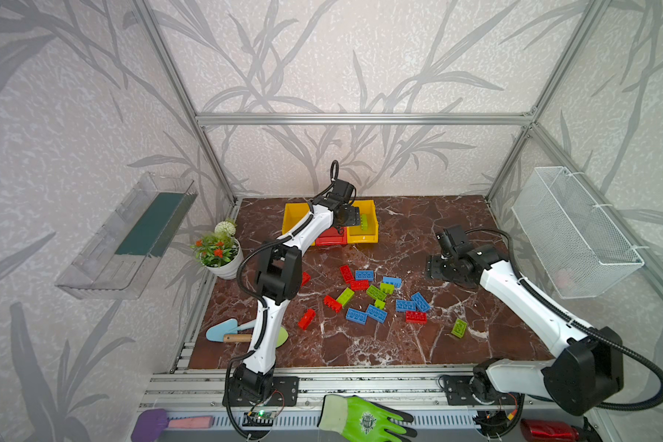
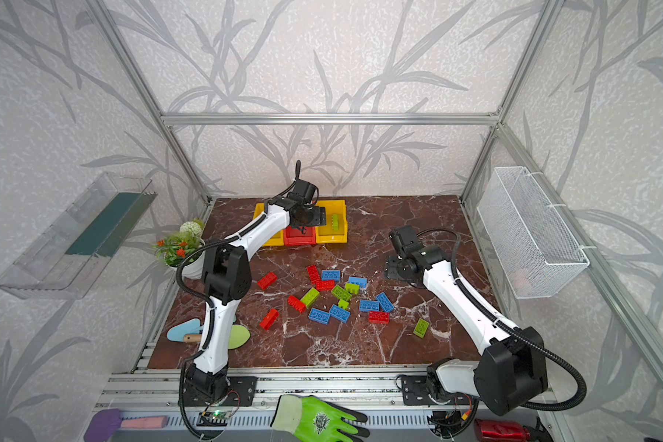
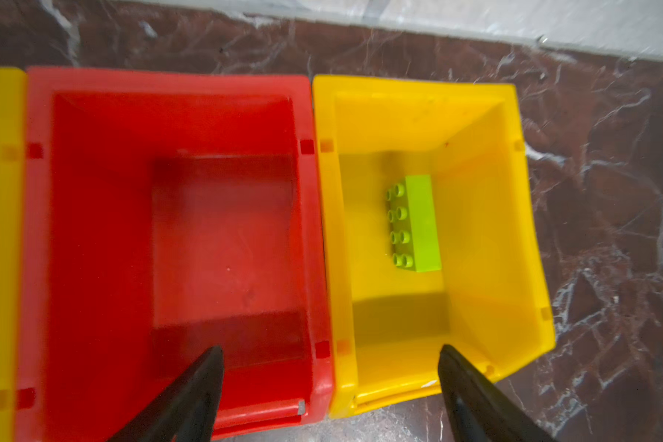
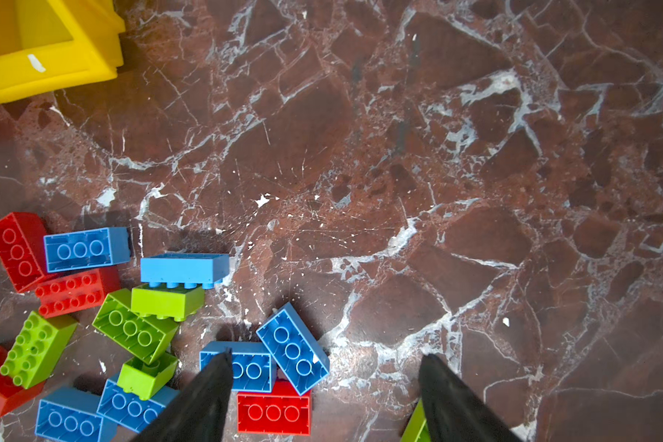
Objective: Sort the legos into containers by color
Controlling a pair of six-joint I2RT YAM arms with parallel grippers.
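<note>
Right claw [image 4: 326, 354] (spread, empty) hovers nearest the loose legos [image 1: 376, 294] on the bench [image 1: 456, 344] before the containers [image 1: 362, 238]. A blue lego [image 4: 293, 348] lies skewed across its gap. Left claw [image 3: 329, 348], spread and empty, hangs above the containers, which hold one green lego [image 3: 418, 224].

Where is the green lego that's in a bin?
The lime green lego lies in the row's right-end yellow bin in both top views, beside the red bin.

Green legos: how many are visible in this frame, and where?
6. One green lego lies in the right-hand yellow bin; four green legos sit in the mixed pile mid-table; a lone green lego lies apart, nearer the right arm. The left arm may hide others.
</note>
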